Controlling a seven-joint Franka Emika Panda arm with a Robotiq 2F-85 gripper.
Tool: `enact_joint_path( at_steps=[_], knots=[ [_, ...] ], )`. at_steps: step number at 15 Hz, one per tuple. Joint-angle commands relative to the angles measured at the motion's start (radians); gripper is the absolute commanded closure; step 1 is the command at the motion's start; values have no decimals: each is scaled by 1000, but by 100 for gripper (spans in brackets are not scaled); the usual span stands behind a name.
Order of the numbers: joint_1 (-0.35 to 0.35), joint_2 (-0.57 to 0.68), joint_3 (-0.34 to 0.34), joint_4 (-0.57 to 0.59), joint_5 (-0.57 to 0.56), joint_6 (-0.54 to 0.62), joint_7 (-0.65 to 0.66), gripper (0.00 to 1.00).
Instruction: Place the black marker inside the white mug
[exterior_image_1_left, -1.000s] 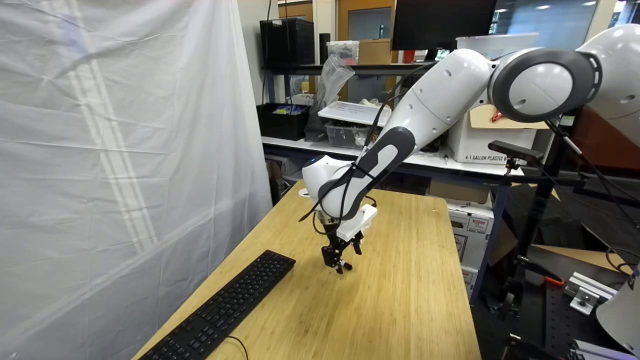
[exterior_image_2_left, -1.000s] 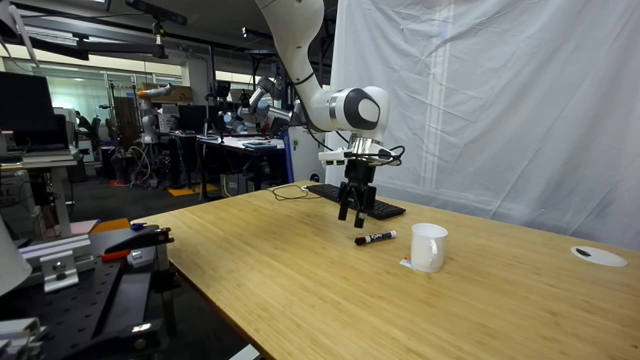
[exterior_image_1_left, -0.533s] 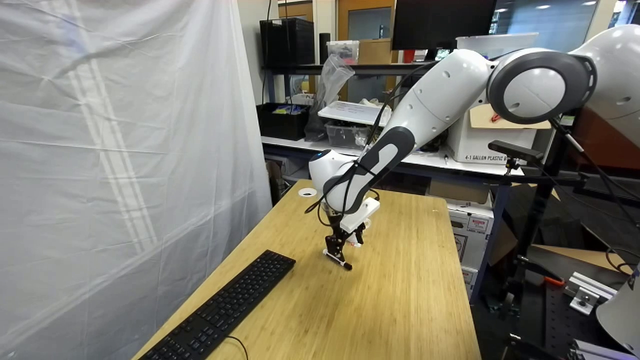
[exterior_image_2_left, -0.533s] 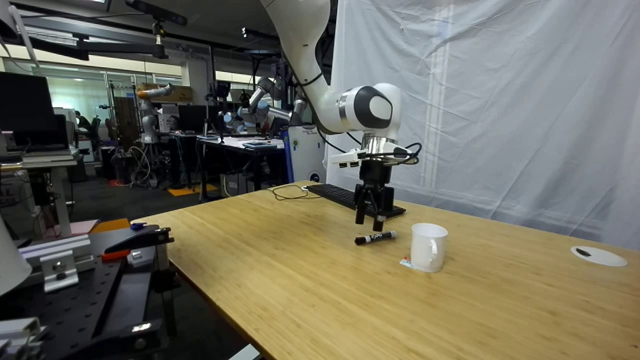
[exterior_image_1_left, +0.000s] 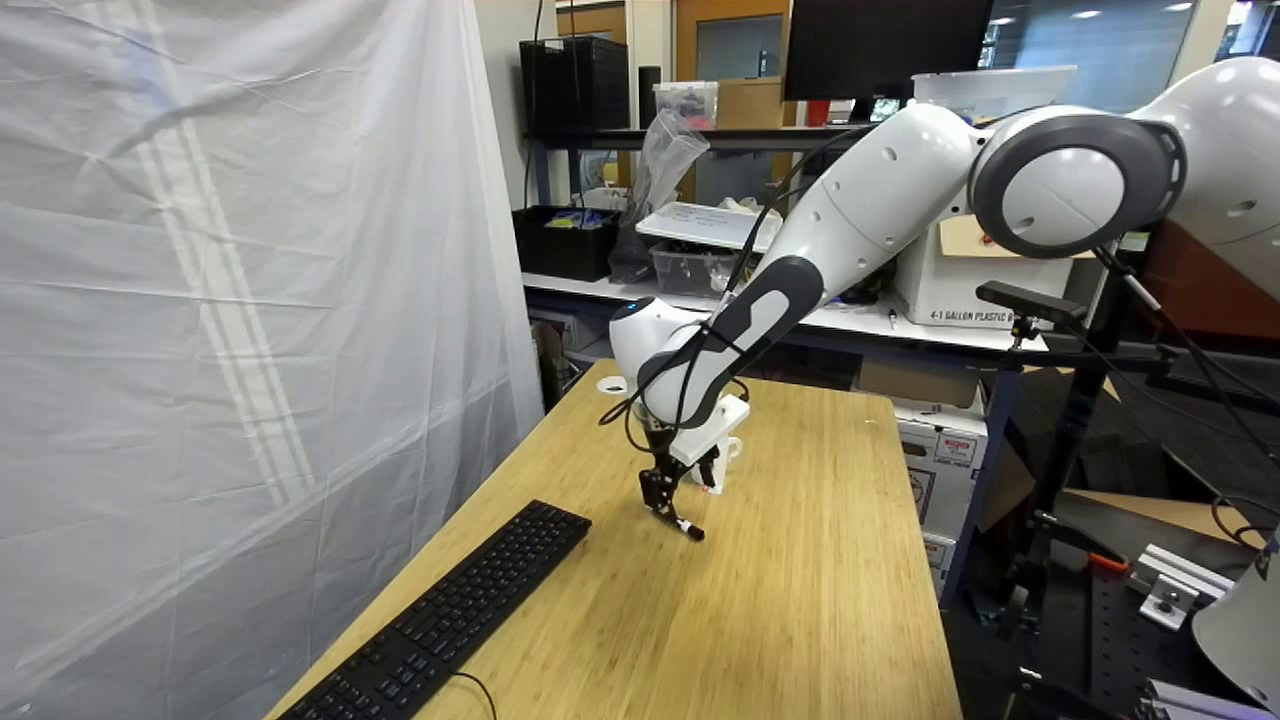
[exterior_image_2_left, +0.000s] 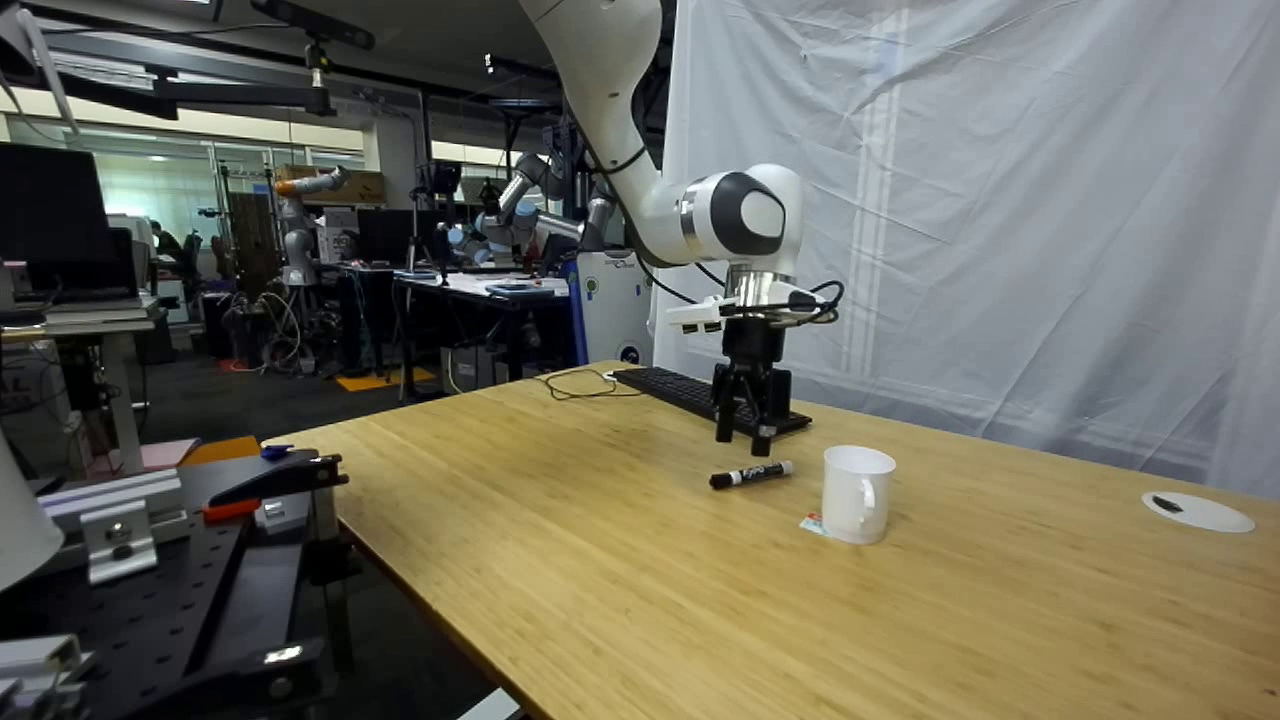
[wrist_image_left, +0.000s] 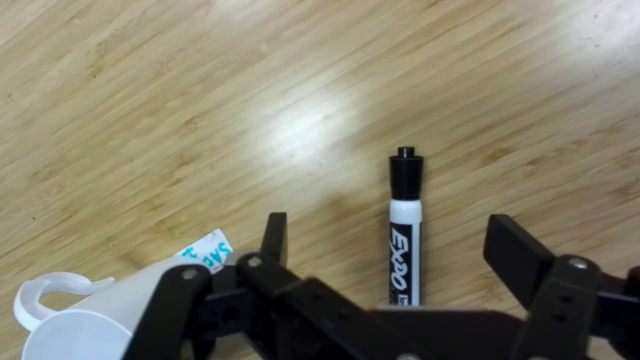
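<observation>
The black marker (exterior_image_2_left: 750, 475) lies flat on the table, with a black cap, a white collar and an EXPO label. It is partly hidden by my gripper in an exterior view (exterior_image_1_left: 696, 533). My gripper (exterior_image_2_left: 743, 442) is open and empty, pointing down above the marker. In the wrist view the marker (wrist_image_left: 406, 215) lies between the spread fingers (wrist_image_left: 387, 225), touching neither; its lower end is hidden. The white mug (exterior_image_2_left: 848, 495) stands upright beside the marker. It shows at the lower left of the wrist view (wrist_image_left: 75, 337) and partly behind the gripper in an exterior view (exterior_image_1_left: 718, 475).
A small printed paper tag (exterior_image_2_left: 813, 524) lies at the mug's base. A long black keyboard (exterior_image_1_left: 445, 615) with a cable lies near the curtain (exterior_image_1_left: 250, 300). A flat white round object (exterior_image_2_left: 1198, 512) lies farther along the wooden table (exterior_image_2_left: 600, 560).
My gripper has moved toward the mug side, over the marker. It stays open. The marker and the mug have not moved.
</observation>
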Motion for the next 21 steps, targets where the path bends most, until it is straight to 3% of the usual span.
enact_joint_path(
  at_steps=[1, 12, 21],
  knots=[
    [-13, 40, 13, 47, 16, 15, 0, 0],
    [-20, 97, 32, 110, 32, 32, -26, 0],
    [-76, 104, 91, 96, 87, 74, -165, 0]
  ],
)
